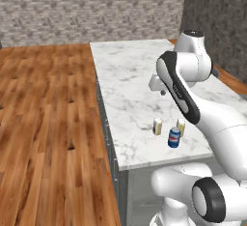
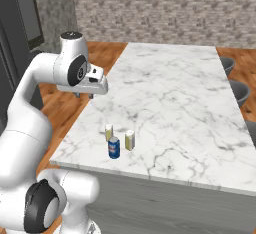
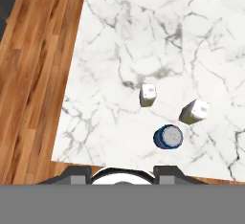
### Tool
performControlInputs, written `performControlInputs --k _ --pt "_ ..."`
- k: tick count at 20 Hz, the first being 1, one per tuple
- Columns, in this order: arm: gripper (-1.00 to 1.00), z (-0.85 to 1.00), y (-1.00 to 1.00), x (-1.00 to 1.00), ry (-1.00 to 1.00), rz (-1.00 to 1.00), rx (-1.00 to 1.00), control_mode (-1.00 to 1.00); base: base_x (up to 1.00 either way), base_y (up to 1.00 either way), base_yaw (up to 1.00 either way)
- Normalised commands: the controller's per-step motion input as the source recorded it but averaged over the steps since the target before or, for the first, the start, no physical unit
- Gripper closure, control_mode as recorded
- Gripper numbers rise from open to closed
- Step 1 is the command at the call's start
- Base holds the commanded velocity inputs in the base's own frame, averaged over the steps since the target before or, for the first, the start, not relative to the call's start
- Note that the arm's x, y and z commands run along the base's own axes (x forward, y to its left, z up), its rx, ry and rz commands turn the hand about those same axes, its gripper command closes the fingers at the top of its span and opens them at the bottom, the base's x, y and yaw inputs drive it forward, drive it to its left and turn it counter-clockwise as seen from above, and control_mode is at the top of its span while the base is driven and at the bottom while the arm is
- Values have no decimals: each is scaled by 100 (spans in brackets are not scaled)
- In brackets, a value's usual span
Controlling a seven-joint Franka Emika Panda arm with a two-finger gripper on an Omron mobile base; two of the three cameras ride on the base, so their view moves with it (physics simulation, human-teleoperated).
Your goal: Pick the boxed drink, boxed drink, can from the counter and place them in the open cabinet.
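Two cream boxed drinks (image 1: pixel 157 126) (image 1: pixel 181 127) stand upright near the front edge of the white marble counter (image 1: pixel 130 75), with the blue can (image 1: pixel 174 137) just in front of them. The right base view shows the cartons (image 2: pixel 109 132) (image 2: pixel 129 140), the can (image 2: pixel 114 147) and the counter (image 2: pixel 175 88). From above, the hand view shows the cartons (image 3: pixel 148 95) (image 3: pixel 194 112), the can's silver top (image 3: pixel 168 137) and the marble (image 3: pixel 143 36). My gripper (image 1: pixel 162 92) (image 2: pixel 84 96) hangs well above the counter, behind the three drinks, open and holding nothing. The open cabinet is out of view.
Wooden floor (image 1: pixel 48 123) runs along the counter's left side. Grey stools (image 2: pixel 240 93) stand at the counter's far right edge. A tall dark panel (image 2: pixel 22 18) rises at the left of the right base view. A brick wall (image 1: pixel 91 7) closes the back.
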Motion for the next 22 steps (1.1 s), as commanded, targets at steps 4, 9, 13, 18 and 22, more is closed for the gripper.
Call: performControlInputs --k 4,9,13,18,22 --pt "-100 -2 0 0 0 0 0 -100 0 0 0" --pt "-100 -26 0 0 0 0 0 -100 0 0 0" --pt "-100 -25 0 0 0 0 0 -100 0 0 0" --pt "-100 -23 -3 -10 0 0 0 -100 0 0 0" --pt "-100 -23 -17 -25 0 -3 0 -100 0 0 0"
